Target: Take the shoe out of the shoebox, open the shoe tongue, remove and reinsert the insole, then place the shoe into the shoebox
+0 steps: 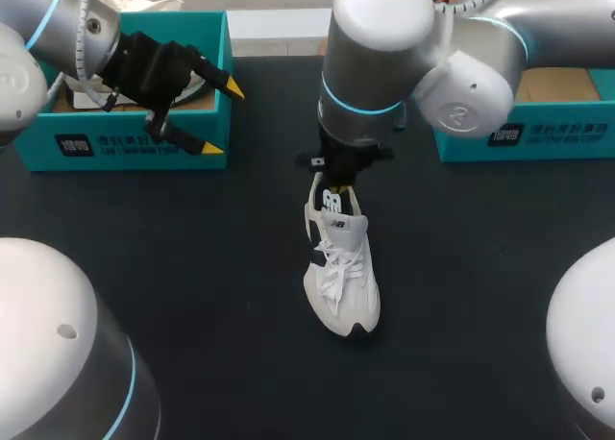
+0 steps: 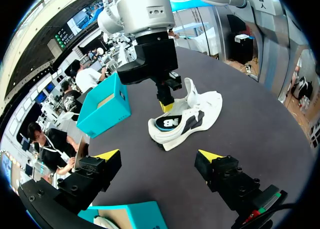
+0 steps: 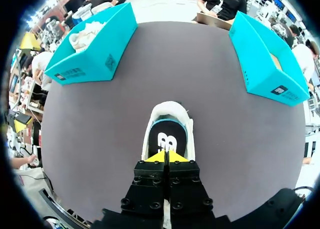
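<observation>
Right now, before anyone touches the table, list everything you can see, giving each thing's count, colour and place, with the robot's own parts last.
shoe: one, white, middle of the table, toe toward the robot.
insole: one, black with a teal edge, in the shoe, below the right hand's tips.
shoeboxes: two, teal, far side of the table; left shoebox, right shoebox.
table: one, dark, under everything.
left hand: one, black with yellow tips, open, above the left shoebox's near wall.
right hand: one, black with yellow tips, shut, above the shoe's opening.
</observation>
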You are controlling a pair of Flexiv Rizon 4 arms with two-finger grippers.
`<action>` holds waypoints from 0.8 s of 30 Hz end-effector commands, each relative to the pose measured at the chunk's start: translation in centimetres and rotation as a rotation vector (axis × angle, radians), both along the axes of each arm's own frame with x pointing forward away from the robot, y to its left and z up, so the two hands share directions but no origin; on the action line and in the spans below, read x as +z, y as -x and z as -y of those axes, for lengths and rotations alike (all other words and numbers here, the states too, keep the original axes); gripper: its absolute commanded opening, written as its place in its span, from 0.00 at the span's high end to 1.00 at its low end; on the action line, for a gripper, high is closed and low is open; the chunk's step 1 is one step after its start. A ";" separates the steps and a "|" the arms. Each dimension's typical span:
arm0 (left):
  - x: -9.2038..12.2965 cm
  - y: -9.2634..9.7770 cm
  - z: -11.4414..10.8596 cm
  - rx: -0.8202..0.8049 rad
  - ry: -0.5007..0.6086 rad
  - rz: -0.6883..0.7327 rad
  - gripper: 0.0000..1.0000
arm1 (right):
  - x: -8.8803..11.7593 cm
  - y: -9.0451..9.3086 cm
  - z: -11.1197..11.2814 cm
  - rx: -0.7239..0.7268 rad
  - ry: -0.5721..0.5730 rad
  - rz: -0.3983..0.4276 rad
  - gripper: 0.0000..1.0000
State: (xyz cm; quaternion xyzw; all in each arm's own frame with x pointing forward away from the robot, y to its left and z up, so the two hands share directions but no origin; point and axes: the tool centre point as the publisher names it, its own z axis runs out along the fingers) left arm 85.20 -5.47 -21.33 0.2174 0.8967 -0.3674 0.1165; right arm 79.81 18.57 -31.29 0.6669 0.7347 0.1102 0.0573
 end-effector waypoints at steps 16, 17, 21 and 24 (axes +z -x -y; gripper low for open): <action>0.0 0.1 0.0 0.000 -0.003 0.001 0.00 | -7.5 -0.6 -0.6 -0.001 0.026 -0.064 1.00; 0.0 0.1 0.0 0.000 -0.003 0.001 0.00 | -7.6 -0.6 -0.5 -0.001 0.026 -0.067 1.00; 0.0 0.1 0.0 0.000 -0.003 0.001 0.00 | -6.9 -0.4 -0.1 -0.011 0.057 -0.060 1.00; 0.0 0.1 0.0 0.000 -0.003 0.001 0.00 | -5.3 -0.5 0.2 -0.018 0.083 -0.024 1.00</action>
